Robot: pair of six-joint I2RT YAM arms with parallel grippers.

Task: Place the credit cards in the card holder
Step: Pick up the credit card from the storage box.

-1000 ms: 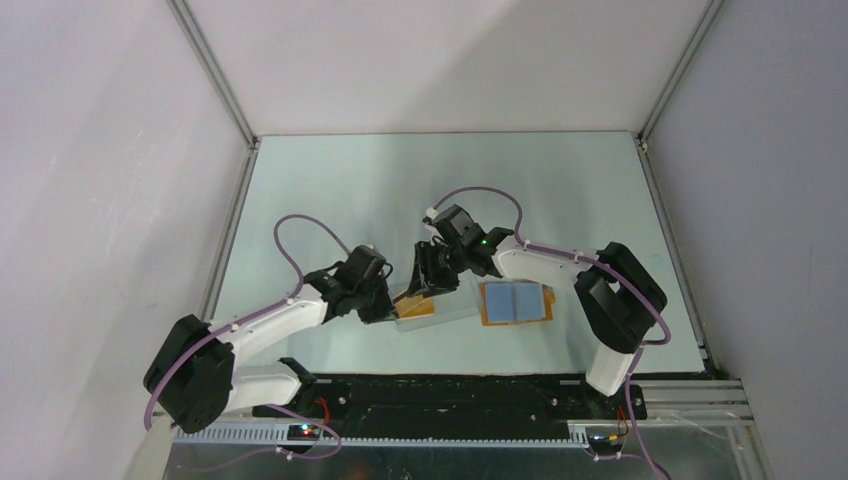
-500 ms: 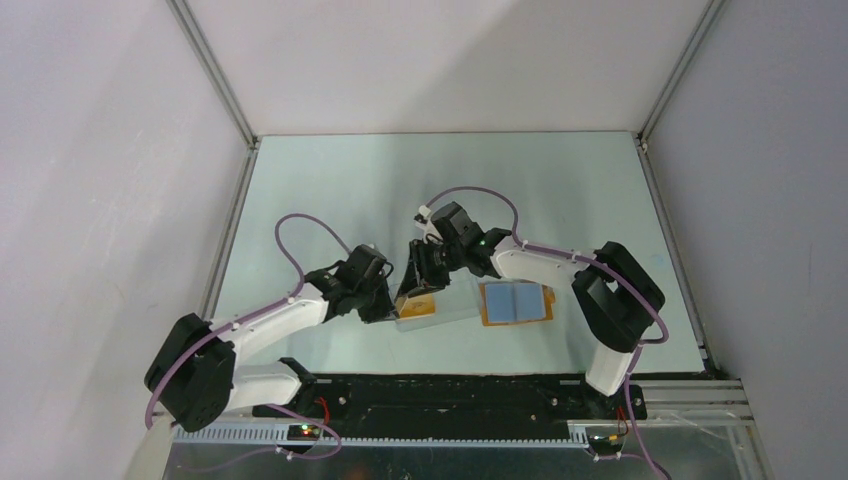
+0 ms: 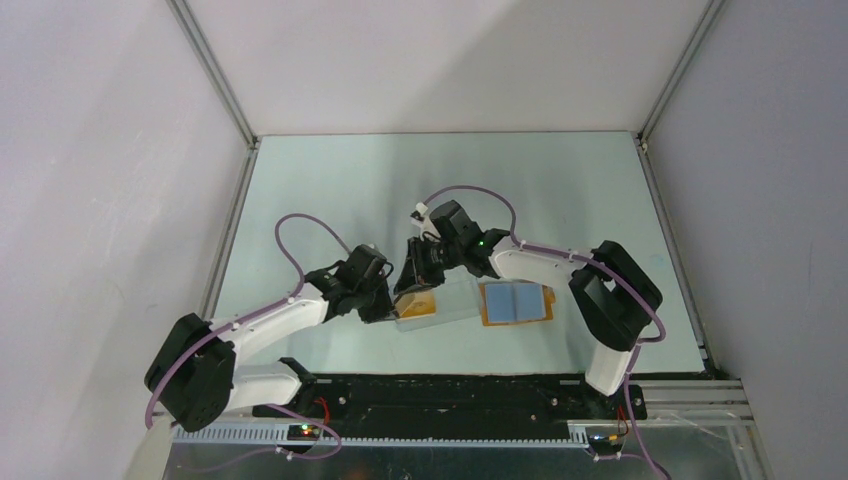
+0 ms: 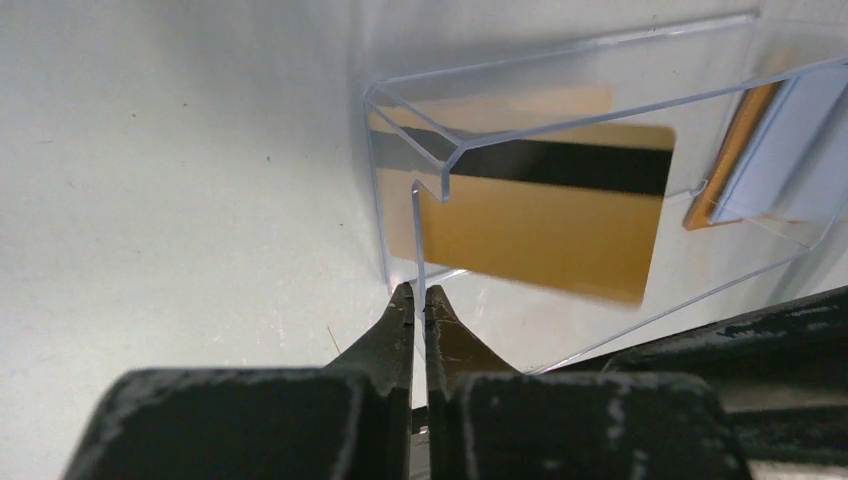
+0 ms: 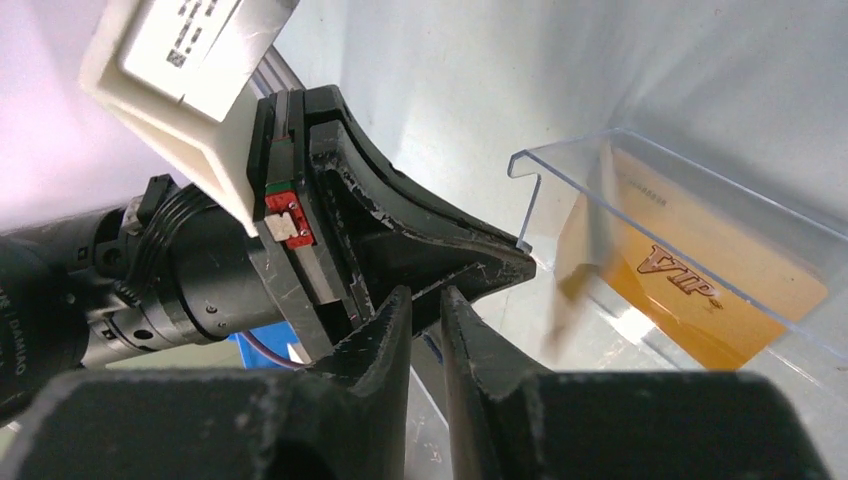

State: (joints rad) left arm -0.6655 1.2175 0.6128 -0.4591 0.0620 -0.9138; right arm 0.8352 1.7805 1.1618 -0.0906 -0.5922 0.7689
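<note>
A golden card (image 4: 540, 240) with a dark stripe leans inside the clear box (image 4: 560, 125), not yet in the holder. The plastic reflects, so I cannot tell whether a second card sits behind it. The box lies by the middle of the worktop's (image 3: 400, 180) near edge. The holder (image 3: 515, 302) lies open and flat just beside it toward the right edge, blue-grey pockets up, probably so a card can slide straight in. The left gripper (image 4: 414, 295) is clenched on the box's end wall toward the left edge, which looks meant to pin the light box while the other arm works. The right gripper (image 5: 425, 300) hangs at that same end, close against the left one, its jaws drawn to a narrow slit. They nip nothing yet. Neither gripper touches the card.
</note>
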